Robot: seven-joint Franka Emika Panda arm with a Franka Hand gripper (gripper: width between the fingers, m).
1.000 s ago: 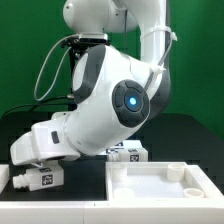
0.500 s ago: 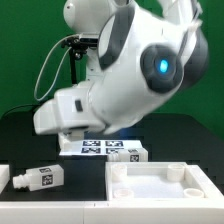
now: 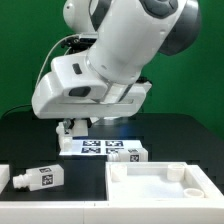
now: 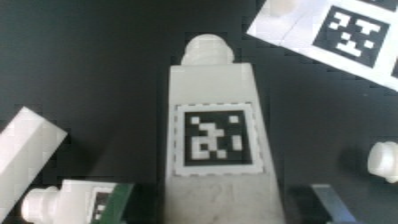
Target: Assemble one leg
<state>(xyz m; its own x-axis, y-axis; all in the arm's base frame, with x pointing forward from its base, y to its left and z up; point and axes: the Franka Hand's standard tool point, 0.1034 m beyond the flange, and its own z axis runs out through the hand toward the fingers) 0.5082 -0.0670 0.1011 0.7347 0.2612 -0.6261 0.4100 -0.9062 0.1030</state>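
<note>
In the wrist view a white leg (image 4: 214, 135) with a black-and-white tag lies lengthwise between my fingers, its narrow stub end pointing away. My gripper (image 4: 222, 205) straddles its near end. The jaws have closed on the leg. In the exterior view the gripper (image 3: 68, 128) points down, raised over the table, just in front of the marker board (image 3: 100, 147). The leg under it is mostly hidden there.
Another leg (image 3: 35, 180) lies at the exterior view's front left, and one more (image 3: 130, 153) sits at the marker board's right end. The large white rimmed panel (image 3: 160, 168) fills the front right. The wrist view shows the marker board (image 4: 338, 35) and white parts (image 4: 27, 140) (image 4: 379, 160) beside the leg.
The arm has swung upward and the hand has risen from low at the exterior view's left, turning to point down in front of the marker board. The loose legs and panel have not moved.
</note>
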